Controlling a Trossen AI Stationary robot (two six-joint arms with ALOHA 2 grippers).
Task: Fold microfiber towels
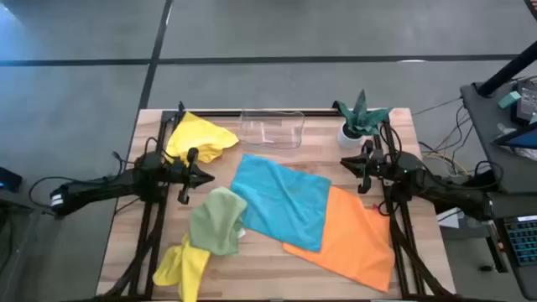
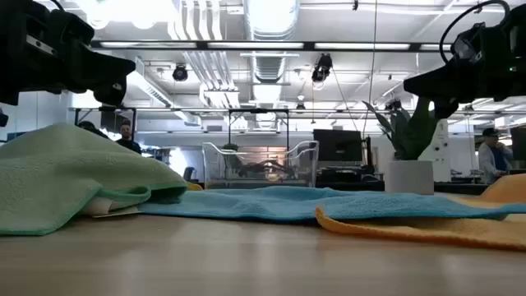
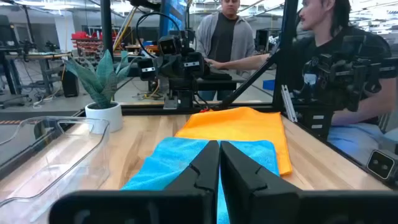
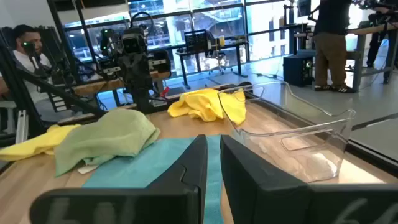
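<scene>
We see a light wooden table [image 1: 277,268] standing on a grey floor, and in the low view a large workshop stretches behind it, with bright ceiling lights, ducts and desks. The only container is a clear plastic tray [image 1: 272,127] at the far edge of the table, and we can make out nothing inside it. The orange towel [image 1: 357,239] lies spread flat on the right side, with the turquoise towel [image 1: 281,201] flat in the middle and overlapping the orange towel's left edge. We find the sage green towel [image 1: 216,220] bunched up just left of the turquoise one, touching it, and a yellow towel [image 1: 183,267] lies crumpled at the near edge with one end under the green. A second yellow towel [image 1: 200,138] sits rumpled at the far left corner, beside the tray. A small green plant in a white pot [image 1: 359,122] stands right of the tray. The left gripper [image 1: 207,176] hangs over the table's left side with its fingers pressed together on nothing, and the right gripper [image 1: 346,164] hangs near the plant, its fingers nearly together and also empty. Two people [image 3: 280,56] stand behind the table's right side in the left wrist view.
</scene>
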